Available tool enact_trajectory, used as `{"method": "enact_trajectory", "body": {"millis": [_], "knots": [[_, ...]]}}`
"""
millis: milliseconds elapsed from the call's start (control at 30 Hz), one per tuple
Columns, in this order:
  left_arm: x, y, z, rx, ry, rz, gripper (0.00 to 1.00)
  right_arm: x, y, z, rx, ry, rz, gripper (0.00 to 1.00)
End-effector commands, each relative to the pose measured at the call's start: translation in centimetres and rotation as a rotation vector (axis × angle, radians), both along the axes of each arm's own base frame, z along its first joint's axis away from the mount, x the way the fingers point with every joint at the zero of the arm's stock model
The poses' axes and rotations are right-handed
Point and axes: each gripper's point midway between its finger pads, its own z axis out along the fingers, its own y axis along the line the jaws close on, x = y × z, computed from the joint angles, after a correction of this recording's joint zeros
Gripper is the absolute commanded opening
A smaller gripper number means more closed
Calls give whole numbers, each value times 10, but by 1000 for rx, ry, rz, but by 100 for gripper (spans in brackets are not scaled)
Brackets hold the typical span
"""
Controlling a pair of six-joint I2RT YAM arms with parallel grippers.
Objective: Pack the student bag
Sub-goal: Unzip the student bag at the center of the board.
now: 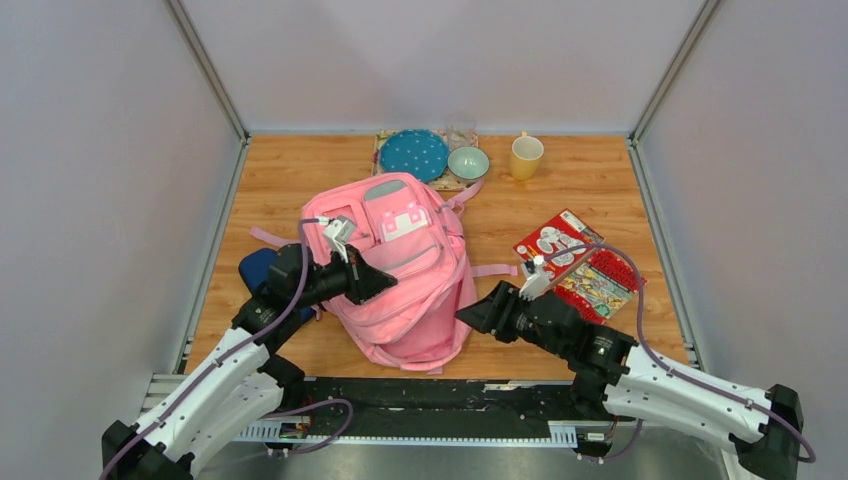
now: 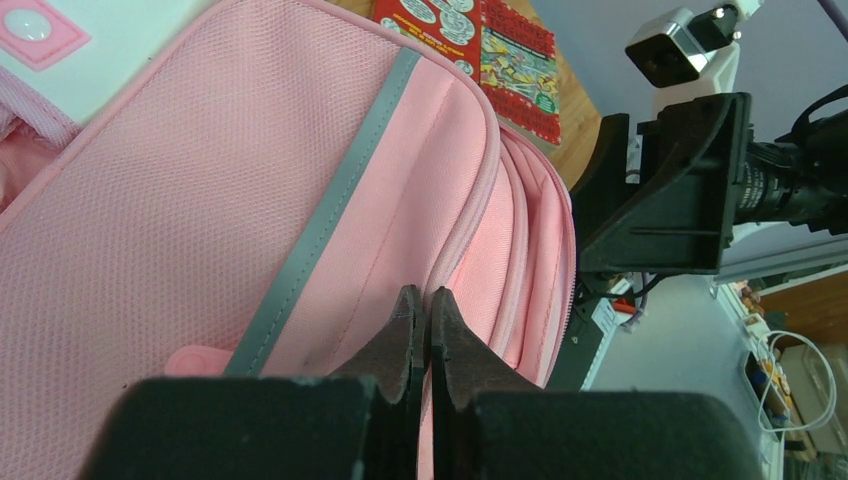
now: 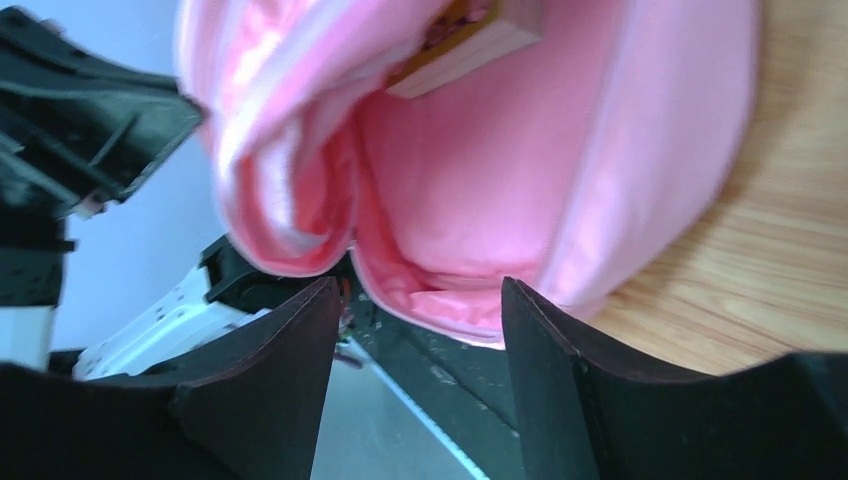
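Note:
The pink student bag (image 1: 405,270) lies in the middle of the wooden table, its mouth toward the near right. My left gripper (image 1: 378,281) rests on the bag's front; in the left wrist view (image 2: 425,292) its jaws are shut, pinching the bag's fabric (image 2: 300,180) at a seam. My right gripper (image 1: 470,316) is open and empty at the bag's near right side. The right wrist view shows its fingers (image 3: 300,340) spread in front of the bag's open mouth (image 3: 480,200), with a book's edge (image 3: 470,45) inside. A red picture book (image 1: 580,265) lies on the table to the right.
A navy-blue pouch (image 1: 256,268) lies left of the bag, partly under my left arm. A blue dotted plate (image 1: 414,154), a small bowl (image 1: 468,162) and a yellow mug (image 1: 526,157) stand at the back. Grey walls enclose the table on three sides.

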Motion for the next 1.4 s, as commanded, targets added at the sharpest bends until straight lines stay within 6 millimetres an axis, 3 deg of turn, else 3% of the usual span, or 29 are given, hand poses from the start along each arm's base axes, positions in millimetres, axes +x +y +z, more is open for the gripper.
{"method": "enact_trajectory", "body": {"millis": [0,167,400,700,933,1233,1367], "knots": [[8,-1,23,-56,-67,22,0,-4,36,77,203,-117,113,64],[9,-1,23,-62,-67,25,0,-13,64,92,235,-117,180,65],[4,-4,28,-66,-74,-9,0,0,83,78,182,-71,103,67],[-11,-4,19,-3,-75,-104,0,21,74,74,106,-7,-51,68],[-17,-6,22,10,-105,-161,0,25,54,52,17,59,-139,66],[-24,-13,31,-17,-119,-230,0,20,61,42,7,84,-104,56],[-24,-13,32,-9,-126,-234,0,18,60,37,-19,96,-99,31]]}}
